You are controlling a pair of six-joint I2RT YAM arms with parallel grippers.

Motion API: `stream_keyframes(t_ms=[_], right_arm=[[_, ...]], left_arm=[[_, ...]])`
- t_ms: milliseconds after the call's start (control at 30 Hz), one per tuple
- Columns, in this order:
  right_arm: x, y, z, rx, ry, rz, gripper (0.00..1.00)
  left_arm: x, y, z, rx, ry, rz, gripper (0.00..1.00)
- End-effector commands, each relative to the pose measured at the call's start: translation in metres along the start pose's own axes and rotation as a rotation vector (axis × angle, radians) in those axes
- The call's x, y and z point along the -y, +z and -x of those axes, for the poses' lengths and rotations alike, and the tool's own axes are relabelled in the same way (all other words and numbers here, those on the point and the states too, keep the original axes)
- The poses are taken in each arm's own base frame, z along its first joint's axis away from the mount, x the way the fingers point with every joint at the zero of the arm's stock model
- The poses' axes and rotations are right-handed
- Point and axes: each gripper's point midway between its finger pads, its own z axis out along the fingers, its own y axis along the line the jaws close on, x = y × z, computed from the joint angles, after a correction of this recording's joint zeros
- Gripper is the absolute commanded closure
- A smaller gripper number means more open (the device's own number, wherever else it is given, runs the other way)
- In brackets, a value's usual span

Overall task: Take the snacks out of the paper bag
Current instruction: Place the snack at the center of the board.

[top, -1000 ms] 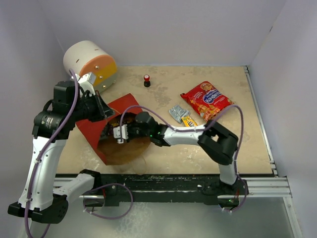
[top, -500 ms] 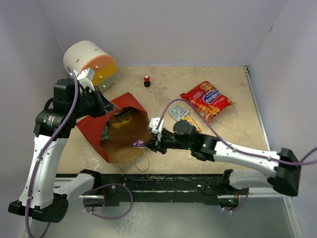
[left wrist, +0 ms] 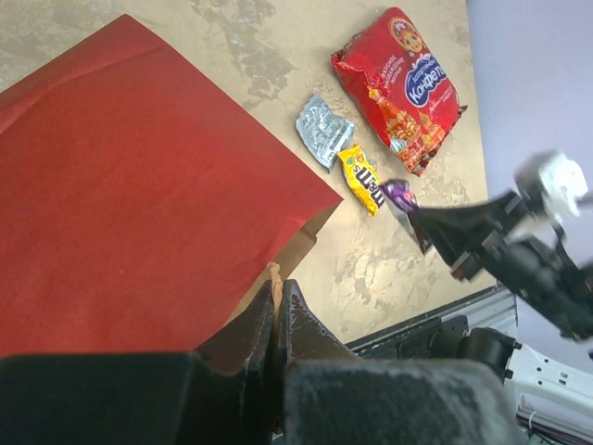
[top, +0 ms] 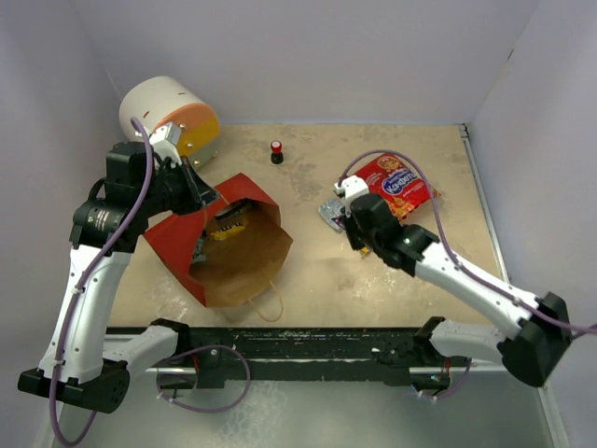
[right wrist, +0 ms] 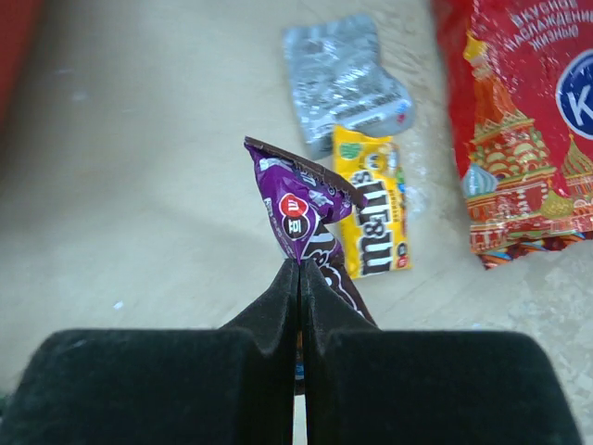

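The paper bag, red outside and brown inside, lies on its side with its mouth toward the front. My left gripper is shut on its thin handle, as the left wrist view shows above the bag's red side. Some packets show inside the bag. My right gripper is shut on a purple-brown candy packet and holds it above the yellow packet, beside the silver packet and the red chip bag.
A white cylinder with an orange-yellow face stands at the back left, close behind my left arm. A small red-and-black knob sits at the back middle. Walls close in both sides, and a metal rail runs along the front edge.
My right gripper has come out of the bag's mouth with the purple-brown packet and moved right and back, over the snacks on the table. My left gripper still holds the bag's handle.
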Motion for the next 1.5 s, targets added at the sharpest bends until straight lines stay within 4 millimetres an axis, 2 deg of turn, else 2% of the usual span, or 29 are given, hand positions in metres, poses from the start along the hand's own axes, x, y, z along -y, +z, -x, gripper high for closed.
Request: stream_keyframes(t_ms=[0, 33, 67, 233, 400, 567, 667, 767, 833, 867, 967, 1000, 1067, 1133, 1200, 1467], right_arm=[[0.025, 0.032, -0.002, -0.127, -0.012, -0.084, 1.00], [0.027, 0.042, -0.010, -0.159, -0.020, -0.094, 1.00], [0.027, 0.050, -0.002, -0.156, -0.023, -0.095, 1.00], [0.022, 0.076, -0.002, -0.168, -0.009, -0.072, 1.00], [0.030, 0.097, -0.033, -0.281, -0.046, -0.127, 1.00], [0.033, 0.099, -0.041, -0.273, -0.066, -0.137, 1.00], [0.039, 0.100, -0.058, -0.288, -0.092, -0.160, 1.00], [0.037, 0.104, -0.059, -0.261, -0.110, -0.142, 1.00], [0.038, 0.104, -0.061, -0.252, -0.108, -0.144, 0.95], [0.039, 0.105, -0.061, -0.254, -0.109, -0.150, 0.87], [0.038, 0.097, -0.058, -0.285, -0.104, -0.143, 0.63], [0.035, 0.091, -0.055, -0.286, -0.093, -0.118, 0.58], [0.031, 0.078, -0.039, -0.233, -0.062, -0.090, 0.53], [0.018, 0.066, -0.020, -0.153, -0.028, -0.008, 0.50], [0.007, 0.055, -0.010, -0.110, 0.004, 0.057, 0.48], [-0.051, 0.031, 0.008, 0.072, -0.022, 0.341, 0.46]], left_arm=[[0.009, 0.000, 0.012, 0.050, 0.007, -0.038, 1.00], [0.009, 0.000, 0.011, 0.049, 0.006, -0.041, 1.00], [0.010, 0.000, 0.011, 0.050, 0.005, -0.042, 1.00], [0.011, -0.002, 0.013, 0.056, 0.005, -0.046, 1.00], [0.011, -0.002, 0.012, 0.052, 0.002, -0.045, 1.00], [0.009, 0.000, 0.010, 0.047, 0.003, -0.042, 1.00], [0.010, 0.003, 0.010, 0.036, -0.002, -0.048, 1.00], [0.011, 0.006, 0.009, 0.026, -0.008, -0.052, 1.00], [0.011, 0.008, 0.009, 0.023, -0.011, -0.055, 1.00], [0.011, 0.009, 0.009, 0.020, -0.013, -0.056, 1.00], [0.012, 0.011, 0.009, 0.013, -0.018, -0.063, 1.00], [0.013, 0.010, 0.009, 0.014, -0.016, -0.064, 1.00], [0.012, 0.009, 0.008, 0.016, -0.019, -0.059, 1.00], [0.011, 0.009, 0.007, 0.017, -0.024, -0.059, 1.00], [0.010, 0.009, 0.005, 0.013, -0.027, -0.060, 1.00], [0.009, 0.010, 0.002, 0.004, -0.031, -0.052, 1.00]])
